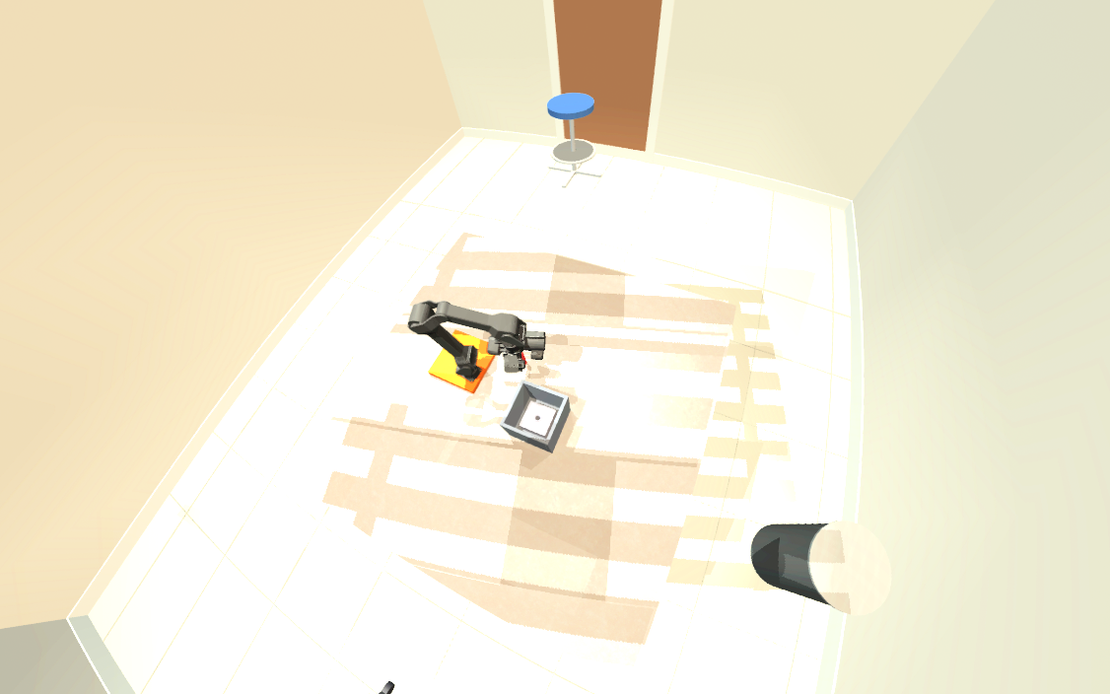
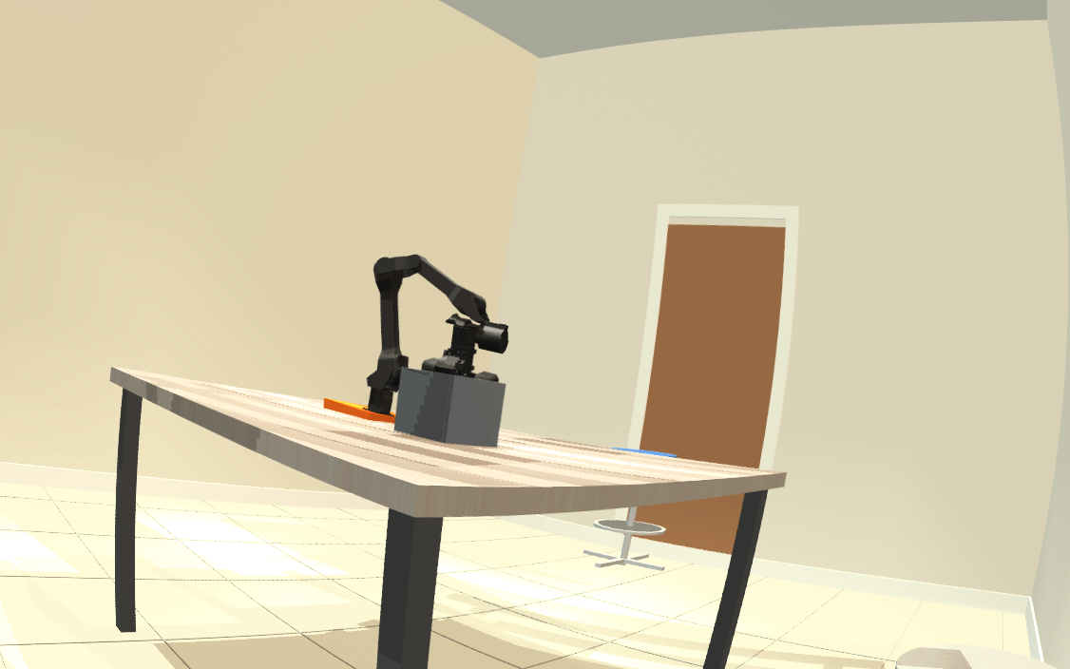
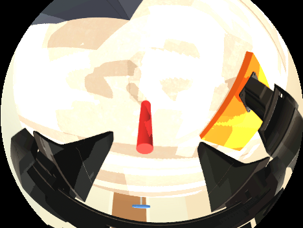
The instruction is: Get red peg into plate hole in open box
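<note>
Red cylindrical peg (image 1: 523, 358) (image 3: 145, 127) on tabletop (image 1: 535, 523) (image 2: 552, 457), just beside open grey box (image 1: 535, 442) (image 2: 449, 410) (image 3: 94, 8). Parallel-jaw gripper (image 1: 523, 366) (image 3: 157, 142) spread nearly full width, holding nothing. Risk: off-centre descent, one finger knocks peg, maybe rolls it toward box wall. No brands, labels, writing legible.

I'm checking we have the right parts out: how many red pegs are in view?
1. The red peg stands upright on the table between the open gripper's fingers, ungripped. Any behind the box would be hidden in the exterior view.
</note>
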Tool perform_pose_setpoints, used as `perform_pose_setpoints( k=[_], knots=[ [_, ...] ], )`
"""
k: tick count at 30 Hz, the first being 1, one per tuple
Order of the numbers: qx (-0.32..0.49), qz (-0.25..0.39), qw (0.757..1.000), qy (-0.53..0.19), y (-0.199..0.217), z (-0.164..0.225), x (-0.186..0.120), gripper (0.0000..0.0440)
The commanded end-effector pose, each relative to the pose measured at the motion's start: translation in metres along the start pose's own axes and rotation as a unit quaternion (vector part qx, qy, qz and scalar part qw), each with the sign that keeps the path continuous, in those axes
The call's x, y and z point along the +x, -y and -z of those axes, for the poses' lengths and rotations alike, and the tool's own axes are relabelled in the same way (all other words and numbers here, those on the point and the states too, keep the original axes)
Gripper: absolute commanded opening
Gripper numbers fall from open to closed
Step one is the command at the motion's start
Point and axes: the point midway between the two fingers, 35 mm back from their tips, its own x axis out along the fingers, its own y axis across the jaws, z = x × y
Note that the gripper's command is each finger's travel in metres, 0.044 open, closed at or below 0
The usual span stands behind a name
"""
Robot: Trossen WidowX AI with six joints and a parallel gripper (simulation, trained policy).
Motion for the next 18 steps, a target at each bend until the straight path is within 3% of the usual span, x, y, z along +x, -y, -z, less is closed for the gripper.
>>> perform_pose_setpoints(
  k=[1, 4, 7, 18],
  knots=[
    [0.013, 0.008, 1.000, 0.007, 0.002, -0.004, 0.012, 0.0440],
    [0.018, 0.009, 1.000, 0.010, 0.002, -0.006, 0.019, 0.0428],
    [0.019, 0.007, 1.000, 0.013, 0.000, -0.008, 0.024, 0.0382],
    [0.008, -0.001, 1.000, 0.019, -0.011, -0.011, 0.031, 0.0102]
  ],
)
